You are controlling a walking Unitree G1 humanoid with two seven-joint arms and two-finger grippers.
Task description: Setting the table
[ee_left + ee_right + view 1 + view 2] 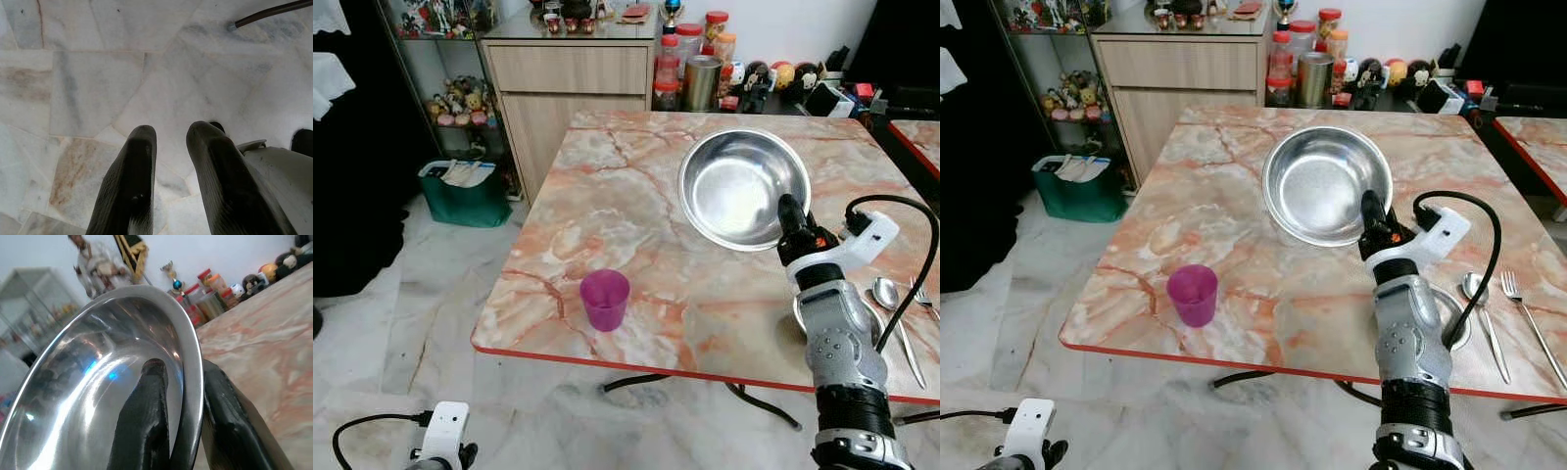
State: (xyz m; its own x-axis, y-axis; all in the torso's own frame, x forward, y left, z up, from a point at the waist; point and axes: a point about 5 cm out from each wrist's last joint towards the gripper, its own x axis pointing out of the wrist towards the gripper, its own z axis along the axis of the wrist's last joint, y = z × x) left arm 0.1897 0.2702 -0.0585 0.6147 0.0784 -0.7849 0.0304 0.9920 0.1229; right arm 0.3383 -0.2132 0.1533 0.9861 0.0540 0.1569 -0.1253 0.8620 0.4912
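Observation:
A large steel bowl (736,184) hangs tilted above the marble table (607,206), its near right rim pinched by my right gripper (790,217). In the right wrist view one black finger lies inside the bowl (98,382) and the other outside the rim. A purple plastic cup (605,299) stands upright near the table's front edge. A spoon (891,318) and fork (1531,323) lie at the front right beside a round steel piece (1451,311) half hidden by my arm. My left gripper (171,147) hangs low over the floor, fingers slightly apart, holding nothing.
A wooden cabinet (568,83) stands behind the table, with jars and a tin (700,83) and toys next to it. A green bag (465,191) sits on the floor at the left. A second table edge (915,137) is at the far right.

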